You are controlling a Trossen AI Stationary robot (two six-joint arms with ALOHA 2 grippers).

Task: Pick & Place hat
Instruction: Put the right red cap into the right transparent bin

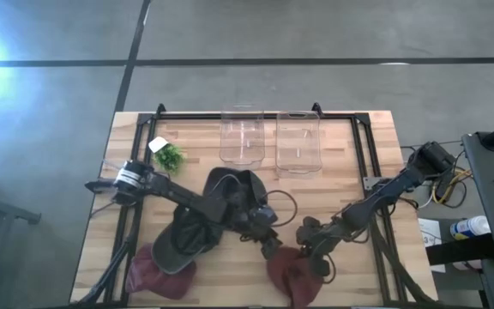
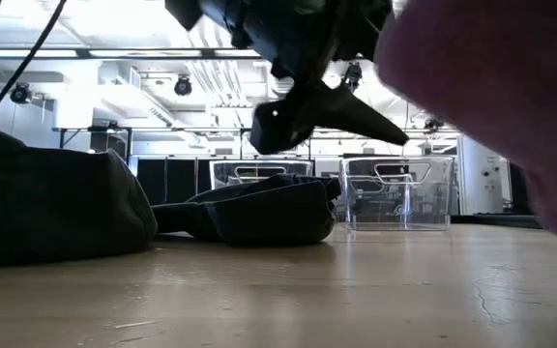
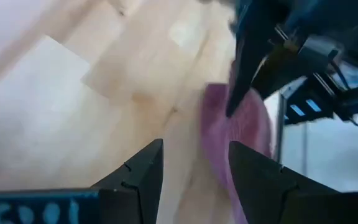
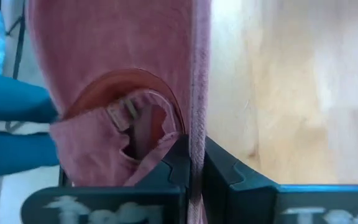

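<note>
The right hand is reaching down at the near right of the wooden counter, its two dark fingers pinching the edge of a maroon hat. In the right wrist view the fabric is running straight down between the fingers, and the hat's back opening with a small metal buckle is showing. The hat is hanging above the near edge of the counter, right of centre.

The left hand is hovering just left of the right hand, near the counter's centre, holding nothing, its fingers spread with a clear gap between them.

A second maroon hat is lying at the near left corner. Two dark hats are lying under the left arm, left of centre. Two clear plastic bins are standing side by side at the far middle. A small green plant is sitting at the far left.
</note>
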